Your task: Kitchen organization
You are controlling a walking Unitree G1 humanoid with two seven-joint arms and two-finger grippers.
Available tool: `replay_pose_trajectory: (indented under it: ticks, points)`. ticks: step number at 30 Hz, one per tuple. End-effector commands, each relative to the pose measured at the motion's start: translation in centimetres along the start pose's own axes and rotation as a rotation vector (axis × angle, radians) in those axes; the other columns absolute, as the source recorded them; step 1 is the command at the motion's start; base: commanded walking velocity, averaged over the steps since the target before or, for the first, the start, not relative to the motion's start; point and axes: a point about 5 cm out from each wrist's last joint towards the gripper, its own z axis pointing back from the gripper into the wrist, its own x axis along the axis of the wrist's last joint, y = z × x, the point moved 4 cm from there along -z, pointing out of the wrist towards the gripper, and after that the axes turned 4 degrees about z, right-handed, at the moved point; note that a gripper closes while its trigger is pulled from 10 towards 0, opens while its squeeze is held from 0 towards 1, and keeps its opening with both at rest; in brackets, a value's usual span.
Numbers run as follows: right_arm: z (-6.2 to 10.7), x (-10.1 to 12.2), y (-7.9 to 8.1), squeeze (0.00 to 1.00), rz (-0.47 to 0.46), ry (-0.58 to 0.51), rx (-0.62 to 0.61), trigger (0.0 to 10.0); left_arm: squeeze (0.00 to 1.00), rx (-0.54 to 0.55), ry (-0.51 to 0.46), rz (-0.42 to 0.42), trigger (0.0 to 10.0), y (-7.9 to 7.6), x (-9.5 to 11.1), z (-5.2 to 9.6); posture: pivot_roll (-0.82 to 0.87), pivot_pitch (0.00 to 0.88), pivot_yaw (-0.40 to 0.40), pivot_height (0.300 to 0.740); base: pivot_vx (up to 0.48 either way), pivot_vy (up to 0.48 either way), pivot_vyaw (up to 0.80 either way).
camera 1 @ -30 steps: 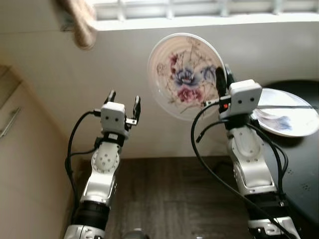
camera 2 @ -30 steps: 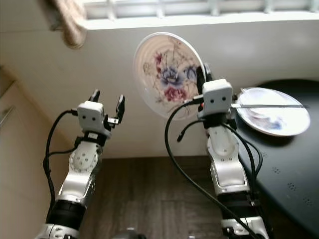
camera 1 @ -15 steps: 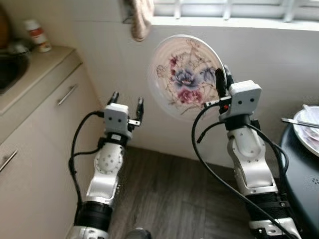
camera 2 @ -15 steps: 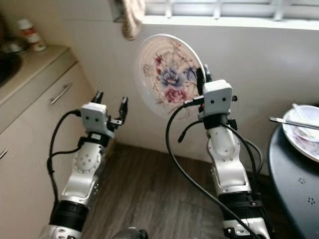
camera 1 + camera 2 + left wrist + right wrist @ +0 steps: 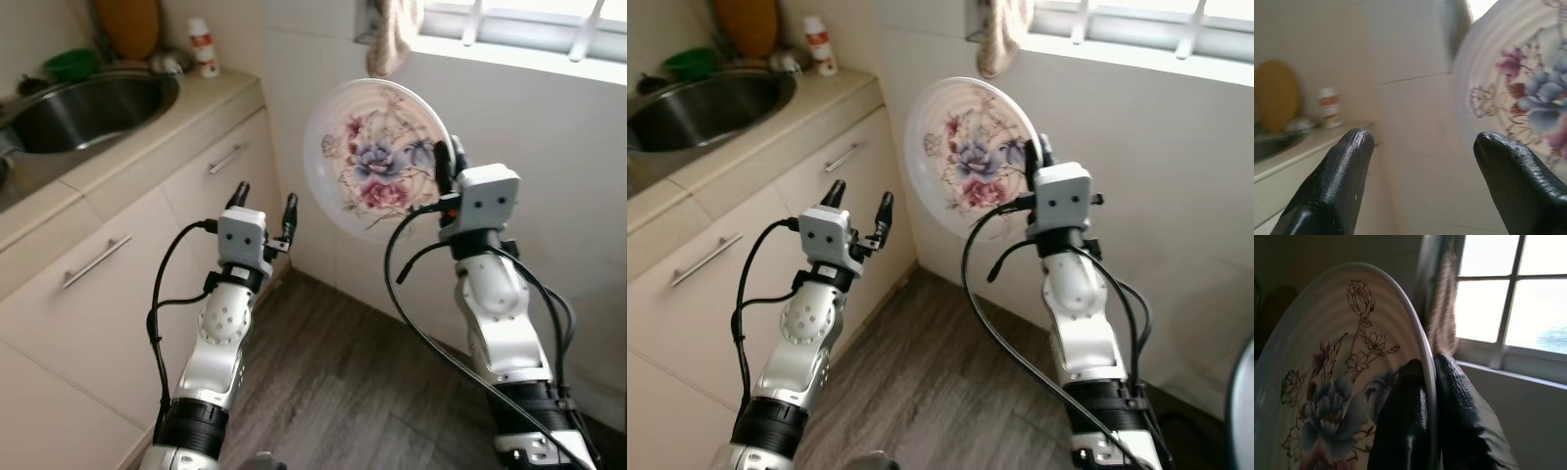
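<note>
A white plate (image 5: 377,157) painted with blue and pink flowers stands upright in the air, its face toward me. My right gripper (image 5: 447,162) is shut on the plate's right rim; in the right wrist view the rim (image 5: 1422,347) runs between the two black fingers (image 5: 1400,426). My left gripper (image 5: 265,201) is raised to the left of the plate, open and holding nothing. The left wrist view has the plate (image 5: 1518,93) just beyond the spread fingertips (image 5: 1352,152).
A beige counter (image 5: 147,137) with a steel sink (image 5: 83,103) runs along the left, with cabinet doors and bar handles (image 5: 227,159) below. A small bottle (image 5: 203,47) stands at the counter's back. A cloth (image 5: 392,34) hangs beside the window. Wooden floor (image 5: 333,392) lies ahead.
The camera has swung left: the dark table with its plate has left the picture and the sink counter has come in. Both arms keep their pose, plate still held.
</note>
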Motion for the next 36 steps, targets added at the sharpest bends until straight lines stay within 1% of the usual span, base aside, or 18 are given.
replay_pose_trajectory:
  ticks: [1, 7, 12, 14, 15, 16, 17, 19, 21, 24, 36]
  points:
    - [-0.5, 1.2, 1.0, 0.0, -0.018, -0.05, 0.023, 0.0, 0.0, 0.016, 0.005, -0.014, 10.0, 0.7, -0.1, 0.1, -0.09, 0.0, 0.02, 0.74, 0.304, 0.0, 0.79]
    - [-0.6, 1.2, 1.0, 0.0, -0.021, -0.053, 0.019, 0.0, 0.0, 0.015, 0.002, -0.015, 10.0, 0.6, -0.1, 0.1, -0.09, 0.0, 0.019, 0.74, 0.303, 0.0, 0.79]
    - [-0.7, 1.8, 0.4, 0.0, -0.037, -0.08, -0.016, 0.0, 0.0, 0.014, -0.001, -0.018, 10.0, 0.7, 0.0, 0.0, -0.09, 0.0, 0.02, 0.74, 0.297, 0.0, 0.79]
    - [-0.8, 2.2, 0.1, 0.0, -0.083, -0.1, -0.037, 0.0, 0.0, 0.014, -0.001, -0.019, 10.0, 0.7, 0.0, 0.0, -0.09, 0.0, 0.021, 0.74, 0.287, 0.0, 0.8]
    - [-0.9, 2.3, -0.1, 0.0, -0.127, -0.095, -0.054, 0.0, 0.0, 0.014, -0.001, -0.019, 10.0, 0.7, 0.0, 0.0, -0.09, 0.0, 0.022, 0.74, 0.281, 0.0, 0.8]
    - [-0.9, 2.3, -0.1, 0.0, -0.127, -0.095, -0.054, 0.0, 0.0, 0.014, -0.001, -0.019, 10.0, 0.7, 0.0, 0.0, -0.09, 0.0, 0.022, 0.74, 0.281, 0.0, 0.8]
    - [-0.9, 2.2, -0.3, 0.0, -0.157, -0.09, -0.066, 0.0, 0.0, 0.014, -0.001, -0.019, 10.0, 0.7, 0.0, 0.0, -0.09, 0.0, 0.022, 0.74, 0.277, 0.0, 0.79]
    - [-1.3, 2.4, -1.0, 0.0, -0.224, -0.089, -0.104, 0.0, 0.0, 0.014, -0.001, -0.02, 10.0, 0.7, 0.0, 0.0, -0.09, 0.0, 0.023, 0.74, 0.274, 0.0, 0.79]
    - [-1.4, 2.5, -1.2, 0.0, -0.24, -0.09, -0.113, 0.0, 0.0, 0.014, -0.001, -0.02, 10.0, 0.7, 0.0, 0.0, -0.09, 0.0, 0.023, 0.74, 0.274, 0.0, 0.79]
    - [-1.5, 2.5, -1.5, 0.0, -0.293, -0.088, -0.13, 0.0, 0.0, 0.013, -0.003, -0.021, 10.0, 0.8, 0.1, 0.0, -0.08, 0.0, 0.023, 0.74, 0.255, 0.0, 0.79]
    - [-1.9, 3.3, -1.3, 0.0, -0.32, -0.115, -0.111, 0.0, 0.0, 0.009, -0.006, -0.023, 10.0, 0.7, 0.2, -0.2, -0.08, 0.0, 0.025, 0.74, 0.245, 0.0, 0.79]
